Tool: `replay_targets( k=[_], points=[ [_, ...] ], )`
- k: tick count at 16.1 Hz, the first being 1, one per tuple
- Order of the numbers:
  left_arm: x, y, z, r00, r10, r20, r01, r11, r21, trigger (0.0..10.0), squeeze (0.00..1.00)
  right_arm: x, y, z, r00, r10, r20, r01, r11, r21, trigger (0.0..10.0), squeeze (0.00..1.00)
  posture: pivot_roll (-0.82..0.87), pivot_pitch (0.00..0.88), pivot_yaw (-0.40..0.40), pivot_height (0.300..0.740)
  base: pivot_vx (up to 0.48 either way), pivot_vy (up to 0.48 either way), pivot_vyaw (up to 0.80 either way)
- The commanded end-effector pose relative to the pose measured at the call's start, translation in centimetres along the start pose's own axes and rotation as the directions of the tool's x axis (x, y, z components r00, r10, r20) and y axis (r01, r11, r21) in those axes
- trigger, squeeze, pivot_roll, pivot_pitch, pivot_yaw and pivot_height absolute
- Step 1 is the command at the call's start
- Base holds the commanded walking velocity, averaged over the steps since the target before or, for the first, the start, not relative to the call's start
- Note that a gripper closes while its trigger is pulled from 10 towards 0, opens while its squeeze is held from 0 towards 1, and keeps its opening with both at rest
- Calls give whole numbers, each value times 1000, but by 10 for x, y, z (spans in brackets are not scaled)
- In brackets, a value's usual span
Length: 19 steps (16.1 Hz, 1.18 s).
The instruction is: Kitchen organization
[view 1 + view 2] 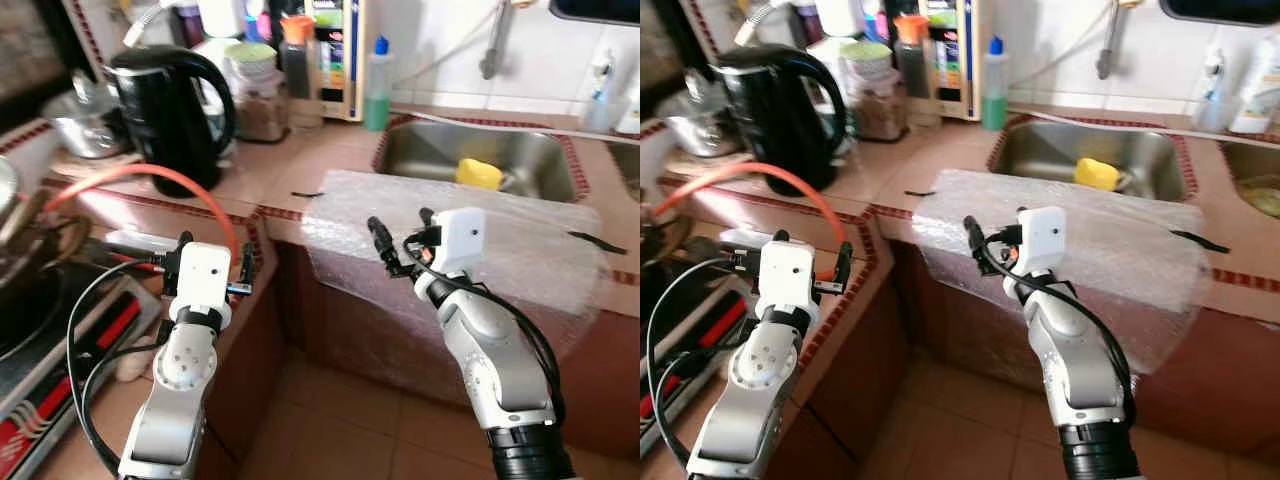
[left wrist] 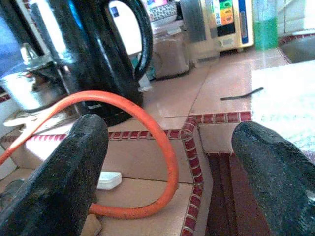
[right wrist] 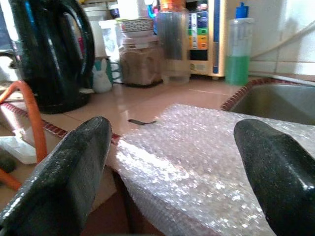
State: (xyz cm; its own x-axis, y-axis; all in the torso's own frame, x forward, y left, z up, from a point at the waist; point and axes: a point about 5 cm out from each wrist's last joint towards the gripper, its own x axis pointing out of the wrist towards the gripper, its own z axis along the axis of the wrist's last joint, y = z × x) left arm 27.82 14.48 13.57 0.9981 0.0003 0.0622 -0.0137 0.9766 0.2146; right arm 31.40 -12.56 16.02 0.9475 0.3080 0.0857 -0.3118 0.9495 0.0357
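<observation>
While the clear bubble-wrap sheet (image 1: 470, 240) lies draped over the tiled counter edge in front of the steel sink (image 1: 440, 150), the right gripper (image 1: 400, 240) hovers just before it, fingers spread and empty. The left gripper (image 1: 212, 268), likewise spread, hangs near the looped orange hose (image 1: 190, 185). Judgement: approach low, pinch the sheet's near edge only, and avoid dragging the black kettle (image 1: 170, 100).

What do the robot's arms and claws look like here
Both arms are silver-grey with rounded joint housings and loose black cables along them. Each wrist carries a white boxy block with a small dark lens. The left claw and right claw each have two long black fingers with a rough, matte surface. The right forearm ends in a black ribbed collar.
</observation>
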Motion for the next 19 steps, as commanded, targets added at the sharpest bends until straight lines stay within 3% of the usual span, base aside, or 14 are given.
replay_targets(
  k=[1, 4, 5, 7, 8, 10, 14, 19],
  points=[
    [-2, 3, 2, 1000, -17, 17, 17, 1000, -17, 10000, 0, -2, -2, -1, 1000, -5, 1, 5, 1000, -20, 10000, 0, -159, 34, 84, 740, 0, 0, 0],
    [-12, -8, -22, 992, -119, -44, 117, 992, -34, 10000, 0, -13, -3, -24, 999, 16, -49, -22, 993, -118, 10000, 0, -164, 30, 85, 740, 0, 0, 0],
    [-19, -12, -38, 984, -152, -91, 150, 988, -31, 10000, 0, -21, -5, -40, 995, 6, -95, -19, 991, -132, 10000, 0, -165, 31, 87, 740, 0, 0, 0],
    [-25, -13, -52, 977, -166, -132, 162, 986, -40, 10000, 0, -28, -8, -52, 991, -5, -135, -14, 990, -139, 10000, 0, -171, 30, 85, 740, 0, 0, 0],
    [-34, -15, -73, 961, -184, -205, 180, 983, -38, 10000, 0, -35, -12, -66, 982, -15, -187, -13, 989, -146, 10000, 0, -174, 30, 84, 740, 0, 0, 0],
    [-44, -17, -93, 943, -191, -273, 190, 981, -32, 10000, 0, -41, -17, -80, 972, -39, -231, 7, 990, -138, 10000, 0, -176, 29, 83, 740, 0, 0, 0],
    [-54, -20, -111, 924, -208, -321, 208, 977, -35, 10000, 0, -44, -20, -86, 969, -35, -246, -2, 989, -149, 10000, 0, -177, 26, 81, 740, 0, 0, 328],
    [-52, -22, -113, 923, -227, -312, 231, 973, -24, 10000, 0, -42, -20, -89, 968, -31, -248, -7, 988, -152, 10000, 0, -175, 19, 79, 740, 0, 0, 800]
  ],
)
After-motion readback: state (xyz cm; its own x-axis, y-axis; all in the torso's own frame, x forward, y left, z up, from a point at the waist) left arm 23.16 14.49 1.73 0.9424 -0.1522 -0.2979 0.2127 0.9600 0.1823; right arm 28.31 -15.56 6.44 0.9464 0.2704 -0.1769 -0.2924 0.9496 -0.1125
